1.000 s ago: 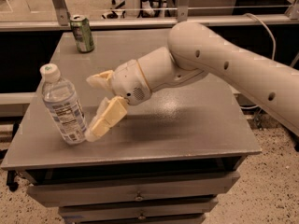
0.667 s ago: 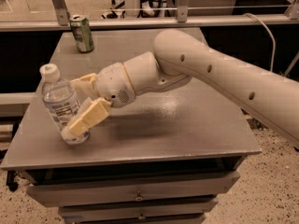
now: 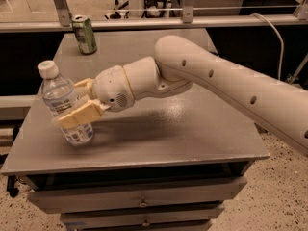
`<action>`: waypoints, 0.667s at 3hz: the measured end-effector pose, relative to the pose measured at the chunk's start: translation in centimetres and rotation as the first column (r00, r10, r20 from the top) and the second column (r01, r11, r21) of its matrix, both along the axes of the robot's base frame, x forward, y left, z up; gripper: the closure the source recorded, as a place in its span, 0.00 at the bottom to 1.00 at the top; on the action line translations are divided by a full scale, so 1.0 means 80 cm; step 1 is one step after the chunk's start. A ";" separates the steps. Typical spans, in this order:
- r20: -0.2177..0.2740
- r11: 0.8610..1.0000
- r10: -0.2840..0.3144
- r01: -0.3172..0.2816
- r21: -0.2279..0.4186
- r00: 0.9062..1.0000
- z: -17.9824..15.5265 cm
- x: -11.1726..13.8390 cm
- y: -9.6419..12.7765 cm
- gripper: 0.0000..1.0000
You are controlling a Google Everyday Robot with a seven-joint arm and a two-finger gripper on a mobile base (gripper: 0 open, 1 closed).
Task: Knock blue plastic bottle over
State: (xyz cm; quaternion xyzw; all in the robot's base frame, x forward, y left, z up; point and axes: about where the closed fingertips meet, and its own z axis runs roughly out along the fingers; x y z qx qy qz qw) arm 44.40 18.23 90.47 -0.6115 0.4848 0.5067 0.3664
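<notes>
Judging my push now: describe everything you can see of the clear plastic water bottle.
The clear plastic water bottle has a white screw cap, see-through walls and a white-and-blue label low down. It stands near the grey table's front-left corner as viewed, cap leaning left, base down. The cream two-finger tool straddles it, closing, one finger lying across its front, the other behind.

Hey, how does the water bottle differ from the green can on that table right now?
The blue plastic bottle is clear with a white cap and taller; the green drink can is opaque and shorter. The bottle is tilted, while the can stands upright. The gripper has a finger on either side of the bottle near the table's front; the can sits apart at the back. Both are on the same side of the grey table.
</notes>
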 end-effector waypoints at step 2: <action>0.095 0.996 -0.054 0.061 -0.071 0.994 0.046 0.036 -0.055 1.00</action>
